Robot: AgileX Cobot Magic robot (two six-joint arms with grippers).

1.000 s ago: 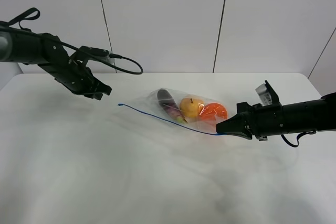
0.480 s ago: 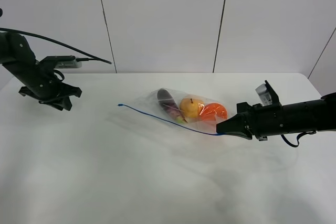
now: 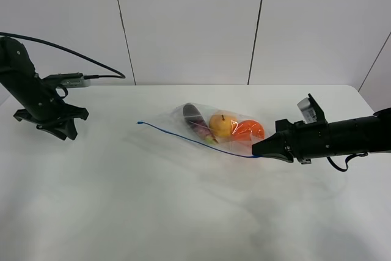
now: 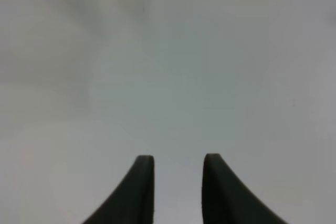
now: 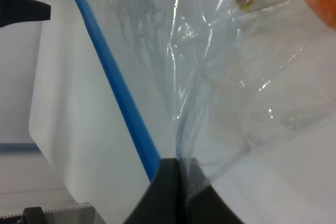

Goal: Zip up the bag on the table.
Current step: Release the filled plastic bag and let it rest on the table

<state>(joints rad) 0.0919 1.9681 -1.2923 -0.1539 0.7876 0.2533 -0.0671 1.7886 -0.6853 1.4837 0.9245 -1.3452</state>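
Note:
The clear crinkly bag (image 3: 223,128) lies on the white table (image 3: 153,206) right of the middle. It holds a purple eggplant (image 3: 198,128), a yellow fruit (image 3: 221,124) and an orange (image 3: 249,129). Its blue zipper strip (image 3: 189,139) runs along the near edge, from a free left end to my right gripper (image 3: 256,150). The right gripper is shut on the bag's right corner, beside the strip (image 5: 113,80), as the right wrist view (image 5: 176,167) shows. My left gripper (image 3: 61,132) is far left, well away from the bag, slightly open and empty just over bare table (image 4: 178,162).
A black cable (image 3: 91,59) arcs from the left arm along the back wall. White wall panels (image 3: 189,22) stand behind the table's far edge. The table's right rear corner (image 3: 354,90) is close behind the right arm.
My left arm has pulled back from near the zipper's left end to the far left and turned down toward the table. The right gripper and bag have not moved.

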